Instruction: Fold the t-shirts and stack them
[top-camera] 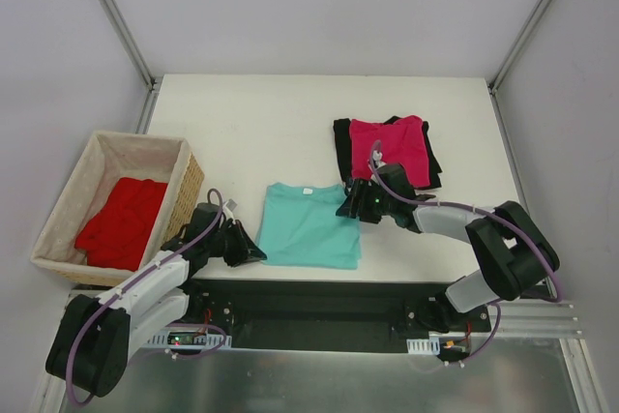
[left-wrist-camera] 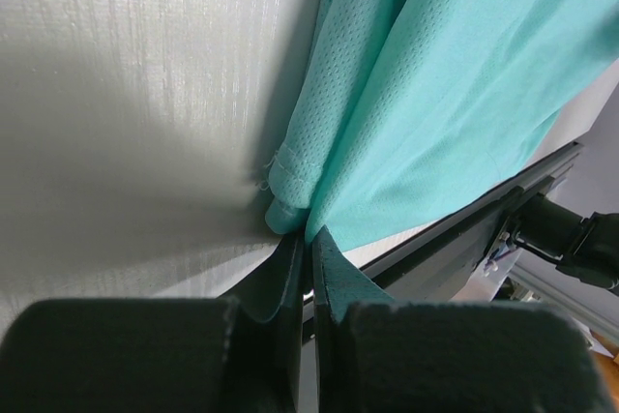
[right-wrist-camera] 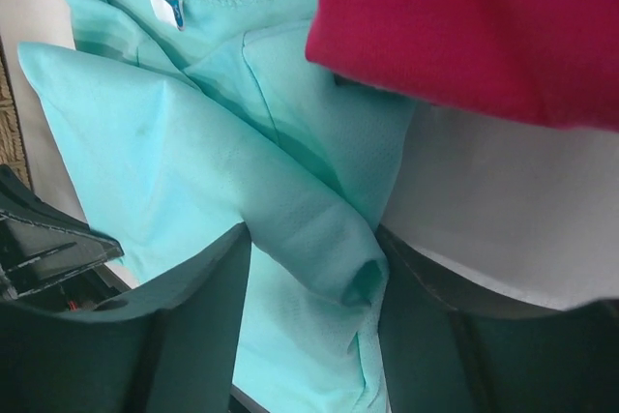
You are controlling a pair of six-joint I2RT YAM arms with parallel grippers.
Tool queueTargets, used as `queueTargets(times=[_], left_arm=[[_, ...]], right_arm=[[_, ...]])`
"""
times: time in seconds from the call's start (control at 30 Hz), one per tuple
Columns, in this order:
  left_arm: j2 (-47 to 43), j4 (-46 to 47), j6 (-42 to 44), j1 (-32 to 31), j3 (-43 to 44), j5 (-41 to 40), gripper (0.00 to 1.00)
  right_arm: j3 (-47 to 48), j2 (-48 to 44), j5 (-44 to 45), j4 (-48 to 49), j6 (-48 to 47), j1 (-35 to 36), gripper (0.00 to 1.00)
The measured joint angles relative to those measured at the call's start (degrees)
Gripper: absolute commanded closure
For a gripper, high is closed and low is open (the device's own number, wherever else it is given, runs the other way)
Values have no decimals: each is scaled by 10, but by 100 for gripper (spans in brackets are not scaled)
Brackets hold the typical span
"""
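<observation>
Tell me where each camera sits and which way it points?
Top external: fixed above and behind the arms, looking down on the table; left arm and right arm show, with basket, teal shirt, magenta shirt.
Left wrist: on the left arm, looking low along the closed left fingers at the teal shirt's corner.
Right wrist: on the right arm, looking past the right fingers, set either side of a teal fold; magenta shirt beyond.
Shared: all three see the teal shirt; top and right wrist also see the magenta shirt.
</observation>
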Motion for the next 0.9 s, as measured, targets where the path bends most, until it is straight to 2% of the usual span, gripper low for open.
queueTargets(times=[0.17,0.27,0.3,0.63,0.9], left_arm=[[0,0,2,4,0,1,100],[0,0,3,4,0,2,100],[0,0,3,5,0,2,100],[-22,-11,5,11,0,3,100],[-51,-34,14,12,24,3,100]], right_arm=[[0,2,1,-7,-1,2,63],[1,7,2,-7,-2,4,87],[1,9,2,-8,-2,5,100],[25,12,18,-44,-9,22,99],[62,-36,35,-101,-31,27,100]])
